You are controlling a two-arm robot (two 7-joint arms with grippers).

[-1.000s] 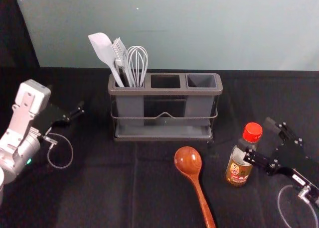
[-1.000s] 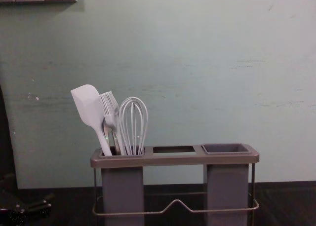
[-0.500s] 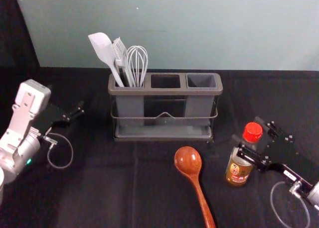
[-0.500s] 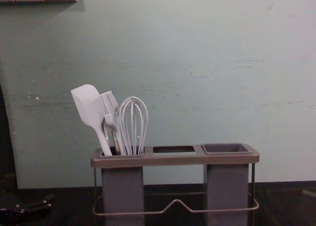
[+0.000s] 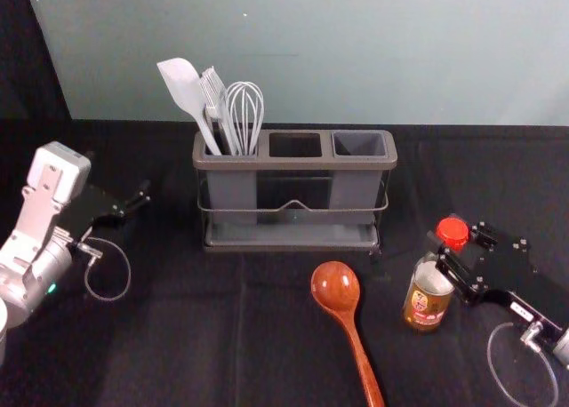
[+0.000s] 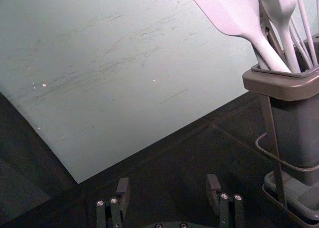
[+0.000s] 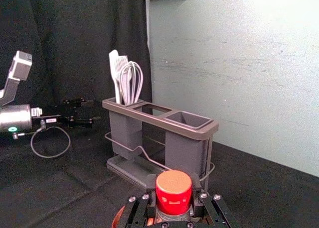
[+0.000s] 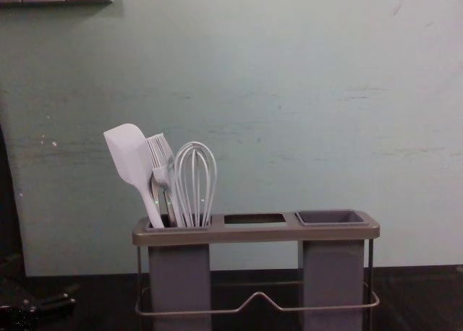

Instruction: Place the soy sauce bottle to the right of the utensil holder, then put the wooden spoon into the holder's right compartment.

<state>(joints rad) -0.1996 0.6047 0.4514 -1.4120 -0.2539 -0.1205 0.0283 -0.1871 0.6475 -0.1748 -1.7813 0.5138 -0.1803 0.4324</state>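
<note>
Around the upright soy sauce bottle (image 5: 428,296), just under its red cap, my right gripper (image 5: 452,240) is shut. The right wrist view has the red cap (image 7: 174,192) between the fingers of my right gripper (image 7: 173,184). The grey utensil holder (image 5: 293,164) stands behind; its right compartment (image 5: 359,144) holds nothing, as does the middle opening. The wooden spoon (image 5: 336,287) lies in front of the holder, bowl toward it, left of the bottle. My left gripper (image 5: 133,204) stays parked left of the holder; in the left wrist view my left gripper (image 6: 168,184) is open.
A white spatula (image 8: 130,157), a brush (image 8: 162,161) and a whisk (image 8: 196,179) rise from the holder's left compartment. Behind the black-covered table (image 5: 196,336) is a pale wall (image 5: 356,51), with a dark curtain (image 7: 84,54) on the left.
The right gripper has moved in to the bottle's neck, and its fingers have closed on it. The bottle stands in the same spot. The left arm, spoon and holder have not moved.
</note>
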